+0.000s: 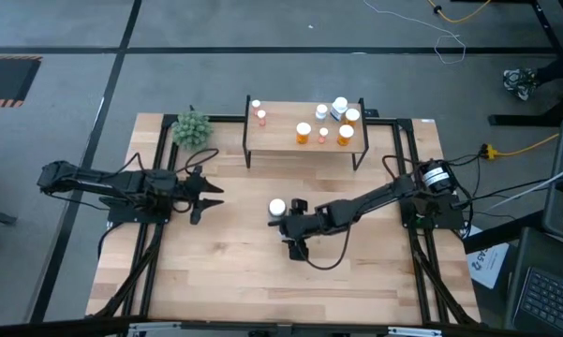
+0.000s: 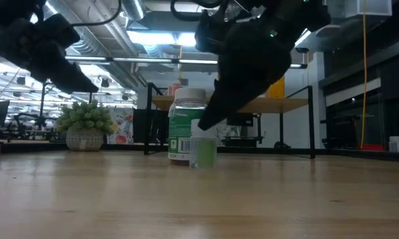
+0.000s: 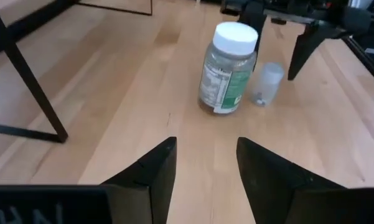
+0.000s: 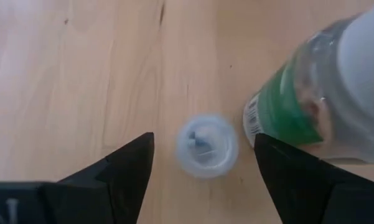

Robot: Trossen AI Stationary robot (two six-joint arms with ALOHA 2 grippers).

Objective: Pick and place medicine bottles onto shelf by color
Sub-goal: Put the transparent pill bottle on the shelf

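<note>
Two bottles together mid-table: large green bottle (image 3: pixel 229 68) beside small clear one (image 3: pixel 267 83).

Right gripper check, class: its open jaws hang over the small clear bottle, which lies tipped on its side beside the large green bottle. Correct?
Not quite. The small clear bottle stands upright, as the low view shows, beside the large green bottle, under the right gripper.

Even overhead light falls on the bench (image 1: pixel 225 271), with only soft shadows under the arms. Seen from table height, ceiling lights (image 2: pixel 160 34) glare brightly and leave the right tool (image 2: pixel 209 116) a dark silhouette (its detail lost). Up close, the big green bottle (image 4: pixel 323 99) blurs at the frame edge.
</note>
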